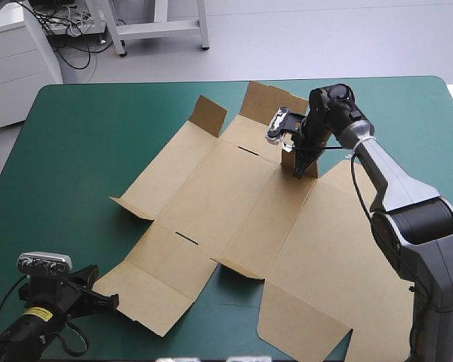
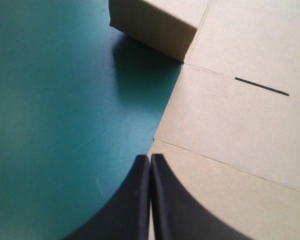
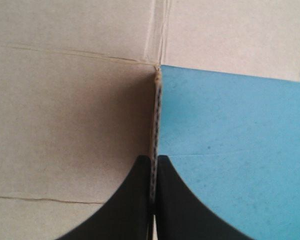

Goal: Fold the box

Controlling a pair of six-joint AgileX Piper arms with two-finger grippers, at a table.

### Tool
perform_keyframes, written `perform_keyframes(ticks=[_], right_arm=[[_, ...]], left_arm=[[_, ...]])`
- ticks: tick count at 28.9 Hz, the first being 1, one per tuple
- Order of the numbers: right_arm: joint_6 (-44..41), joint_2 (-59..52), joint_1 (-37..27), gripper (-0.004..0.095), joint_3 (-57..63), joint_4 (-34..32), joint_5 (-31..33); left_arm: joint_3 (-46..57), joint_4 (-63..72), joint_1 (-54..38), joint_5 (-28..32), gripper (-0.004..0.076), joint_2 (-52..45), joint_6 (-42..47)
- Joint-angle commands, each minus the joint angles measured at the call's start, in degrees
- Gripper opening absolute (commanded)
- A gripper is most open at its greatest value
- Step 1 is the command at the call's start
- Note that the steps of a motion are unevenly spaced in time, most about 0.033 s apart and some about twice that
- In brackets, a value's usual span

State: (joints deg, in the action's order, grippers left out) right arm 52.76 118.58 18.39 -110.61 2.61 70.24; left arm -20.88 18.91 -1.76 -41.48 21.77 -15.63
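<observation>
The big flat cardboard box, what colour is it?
Brown: the flat cardboard box is plain brown, clearest in the high view.

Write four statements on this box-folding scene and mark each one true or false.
1. The right gripper is shut on the box, at its far side. True.
2. The left gripper stands wide open. False: its fingers meet in one pointed arch.
3. The box is a finished tray with every wall raised. False: most of the sheet lies flat on the teal-green cover.
4. The left gripper is by the box's near left corner. True.
</observation>
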Motion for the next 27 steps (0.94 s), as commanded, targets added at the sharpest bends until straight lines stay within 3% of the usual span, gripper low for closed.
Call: perform_keyframes(ticks=[1,5,10,13,21,27], right_arm=[[8.59,-4.43,-0.23,-0.0022,-1.87,1.27,1.18],[21.1,-4.43,-0.23,-0.0022,-2.39,7.66,-1.12],[21.13,-4.43,-0.23,-0.0022,-6.97,18.0,-7.76],[21.26,-4.43,-0.23,-0.0023,-9.55,21.66,-8.61],[19.4,-3.46,0.25,-0.0023,-10.07,21.66,1.24],[19.19,-2.59,0.64,-0.0023,-9.48,18.64,1.24]], left_arm=[[-2.13,1.6,0.28,2.91,-0.0032,0.79,0.15],[-2.13,1.6,0.28,2.81,-0.0032,0.79,0.15],[-2.13,1.6,0.28,2.81,-0.0032,0.79,0.15],[-2.13,1.6,0.28,2.81,-0.0032,0.79,0.15],[-2.13,1.6,0.28,2.81,-0.0032,0.79,0.15],[-2.13,1.6,0.28,2.81,-0.0032,0.79,0.15]])
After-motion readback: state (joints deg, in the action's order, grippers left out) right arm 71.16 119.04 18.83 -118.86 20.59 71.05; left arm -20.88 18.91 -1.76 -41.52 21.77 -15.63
